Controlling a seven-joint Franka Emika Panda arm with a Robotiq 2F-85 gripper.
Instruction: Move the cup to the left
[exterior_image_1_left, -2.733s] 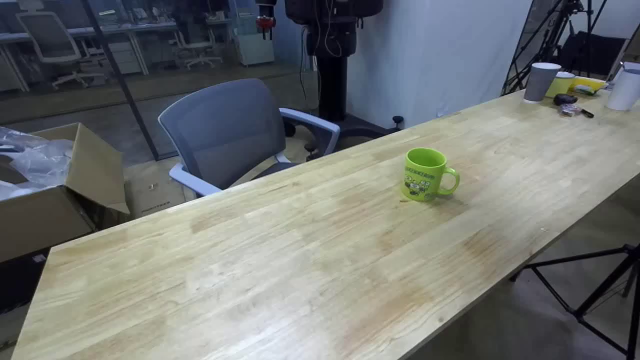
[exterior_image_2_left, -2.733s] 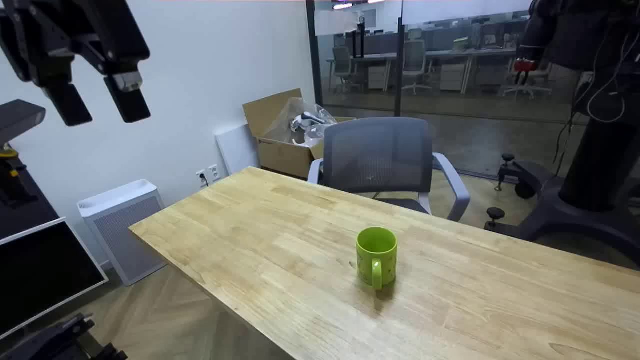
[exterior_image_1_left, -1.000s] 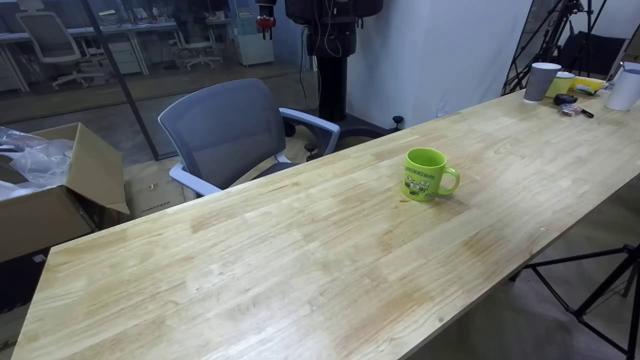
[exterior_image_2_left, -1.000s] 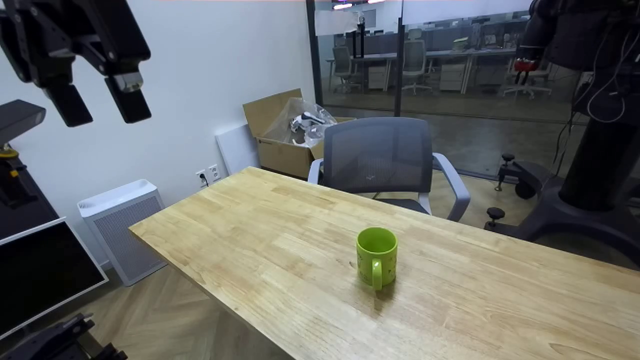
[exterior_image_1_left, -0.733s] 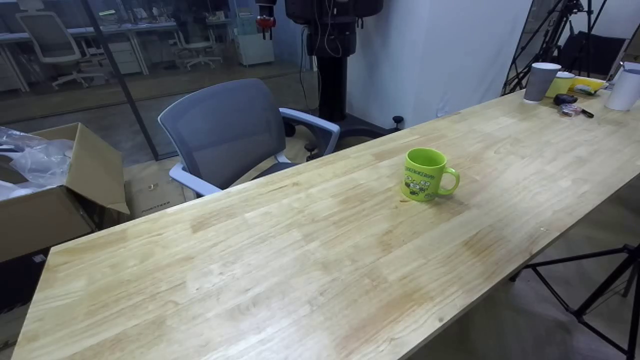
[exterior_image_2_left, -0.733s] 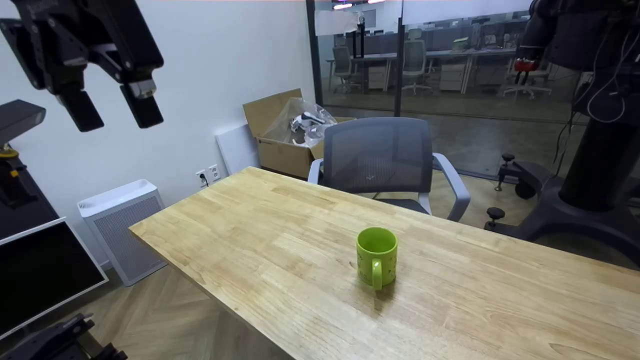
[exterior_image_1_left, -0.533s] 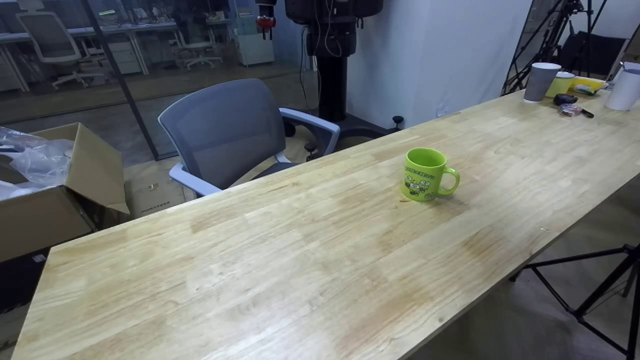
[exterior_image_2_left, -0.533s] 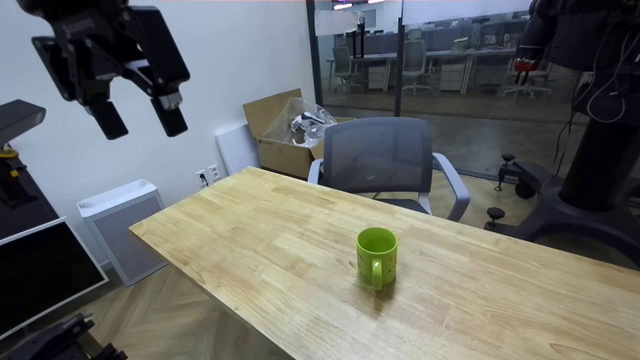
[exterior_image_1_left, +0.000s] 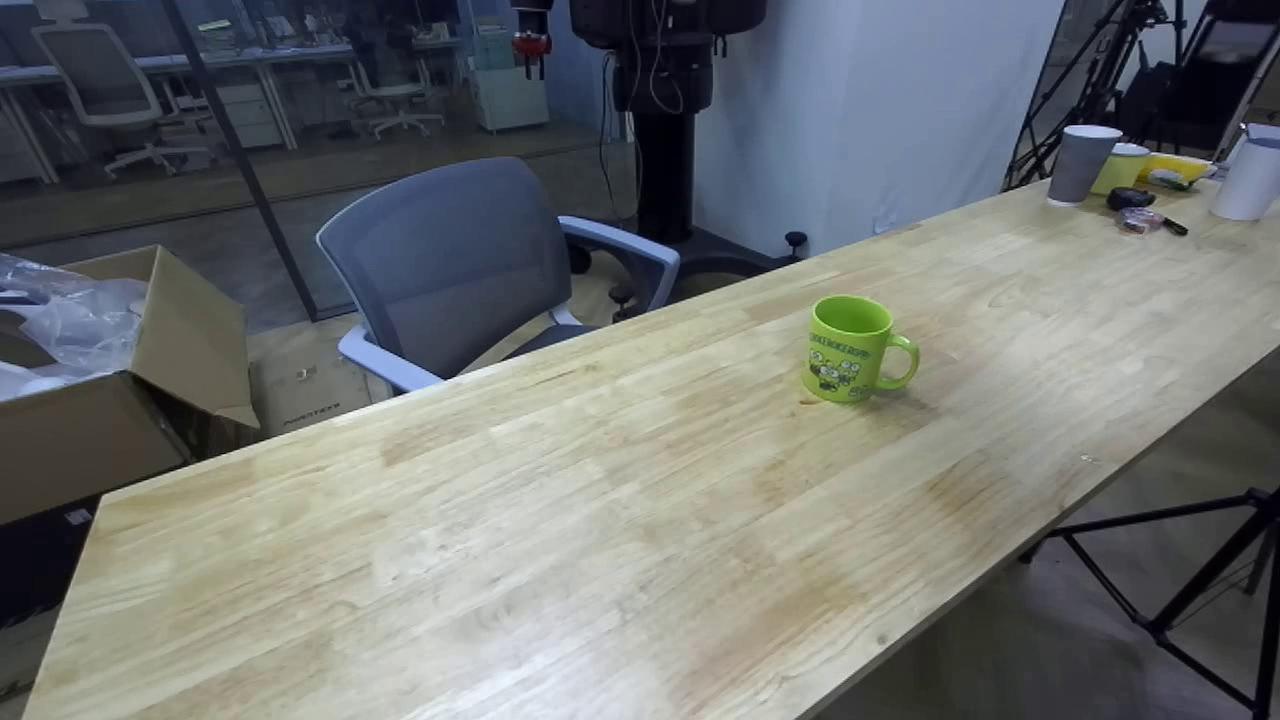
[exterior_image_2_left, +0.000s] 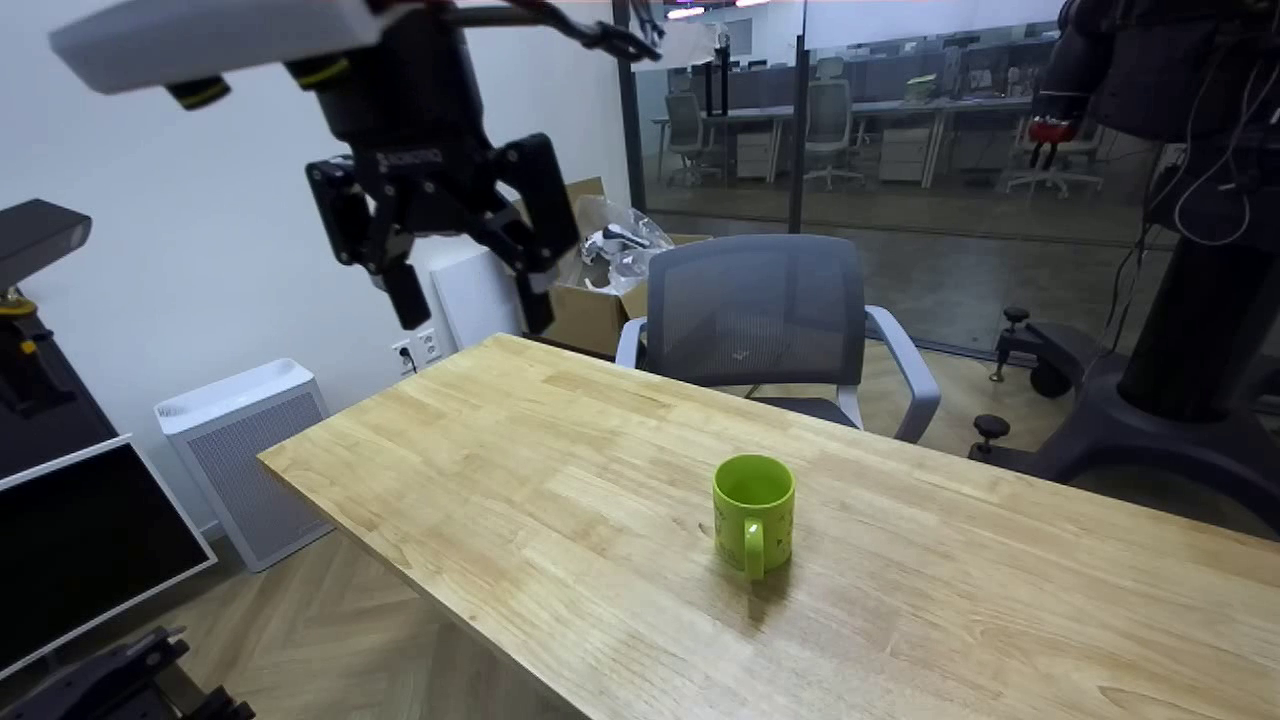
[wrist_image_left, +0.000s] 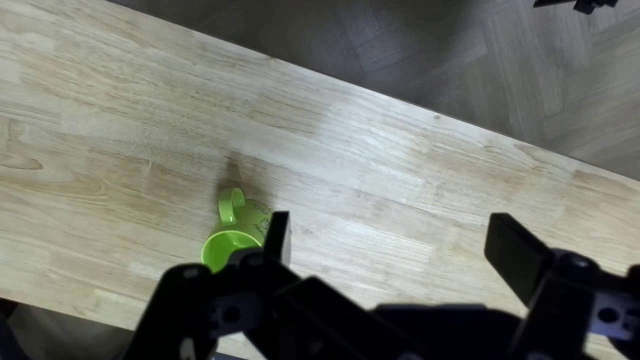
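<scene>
- Black two-finger gripper (exterior_image_2_left: 473, 312): spread, holding nothing, above the pale wooden surface (exterior_image_2_left: 480, 450).
- Lime-green, cylindrical, handled mug (exterior_image_2_left: 754, 518): upright on the surface, off-centre in wrist view.
- You'd best centre over it before lowering, fingers (exterior_image_2_left: 406, 295) clear of its handle (exterior_image_2_left: 754, 552).

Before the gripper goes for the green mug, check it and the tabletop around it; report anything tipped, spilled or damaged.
Nothing stands out. The green mug stands upright on the table, with no spill or breakage visible; the small brown mark beside it is probably a wood knot.
</scene>
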